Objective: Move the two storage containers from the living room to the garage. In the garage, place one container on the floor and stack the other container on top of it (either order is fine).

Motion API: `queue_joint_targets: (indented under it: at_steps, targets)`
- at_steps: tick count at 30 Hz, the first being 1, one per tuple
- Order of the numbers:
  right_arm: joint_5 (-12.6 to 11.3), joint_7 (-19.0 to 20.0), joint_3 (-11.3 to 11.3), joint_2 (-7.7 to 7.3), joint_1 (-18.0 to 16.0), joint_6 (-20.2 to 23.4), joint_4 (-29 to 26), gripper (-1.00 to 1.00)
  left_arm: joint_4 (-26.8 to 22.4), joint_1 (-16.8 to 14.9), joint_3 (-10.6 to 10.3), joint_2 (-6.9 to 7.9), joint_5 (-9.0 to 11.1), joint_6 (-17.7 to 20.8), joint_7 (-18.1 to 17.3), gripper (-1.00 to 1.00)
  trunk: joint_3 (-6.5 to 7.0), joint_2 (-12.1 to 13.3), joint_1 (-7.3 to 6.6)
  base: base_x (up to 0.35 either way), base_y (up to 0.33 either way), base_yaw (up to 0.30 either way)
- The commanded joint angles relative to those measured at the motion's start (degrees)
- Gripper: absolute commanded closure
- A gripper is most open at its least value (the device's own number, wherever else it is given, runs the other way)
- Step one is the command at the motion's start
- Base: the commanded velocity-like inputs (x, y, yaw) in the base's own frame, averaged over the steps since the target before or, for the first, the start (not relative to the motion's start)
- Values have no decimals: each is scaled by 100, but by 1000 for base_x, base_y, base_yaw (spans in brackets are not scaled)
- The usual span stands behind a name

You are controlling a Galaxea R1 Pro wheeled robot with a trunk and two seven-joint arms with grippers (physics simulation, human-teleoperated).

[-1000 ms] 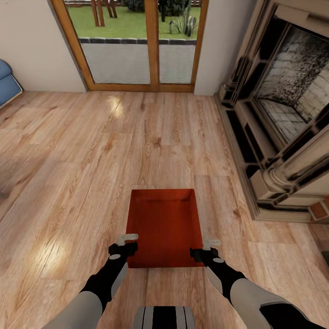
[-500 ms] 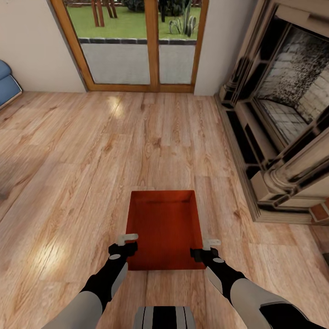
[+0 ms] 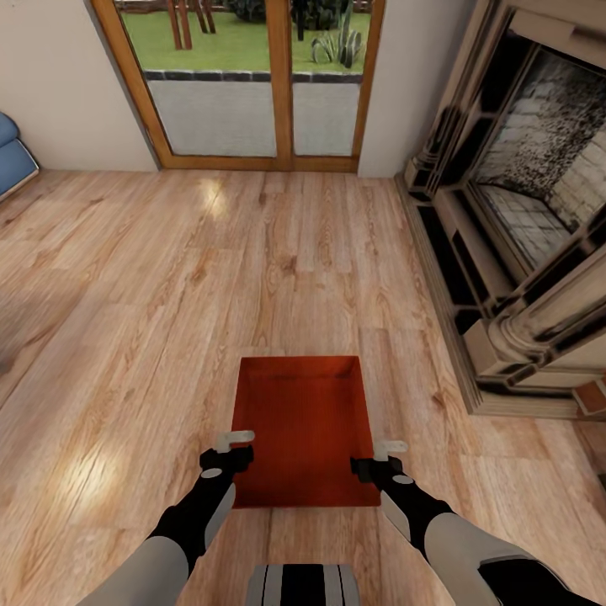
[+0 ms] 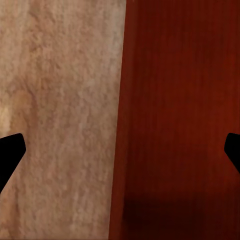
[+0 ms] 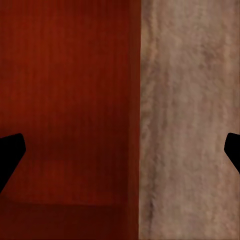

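One orange-red storage container [image 3: 303, 421] sits on the light wood-plank floor [image 3: 126, 295] of the living room, right in front of me. My left gripper [image 3: 229, 450] hangs open over the bin's left wall near its closest corner. My right gripper [image 3: 380, 454] hangs open over the right wall. In the left wrist view the spread gripper [image 4: 120, 155] straddles the container [image 4: 180, 100] wall, touching nothing. The right wrist view shows the same: gripper [image 5: 120, 155] spread wide across the container [image 5: 65, 100] edge. The second container is out of view.
A brick-and-carved-stone fireplace [image 3: 522, 252] runs along the right, its base close to the bin. Wood-framed glass doors [image 3: 244, 84] stand straight ahead. A blue sofa [image 3: 13, 156] corner shows at the far left. Open plank floor lies ahead and left.
The whole picture has slid slightly, so the camera moved; the container now sits a little lower and nearer in view. Both arms hold the same pose, grippers still open.
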Motion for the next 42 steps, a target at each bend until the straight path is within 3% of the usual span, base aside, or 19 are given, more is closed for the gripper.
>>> queue_joint_targets:
  at_steps: [1,42]
  targets:
    - [-30,-31,47,-1,-3,-17,6,-100,-9,0,-21,2,12,35,33,-100,-3,-1,-1,6,0,0]
    - [-39,-65,47,13,-3,-52,6,-100,381,0,-42,28,-8,52,-55,-100,-3,-1,-1,0,0,0]
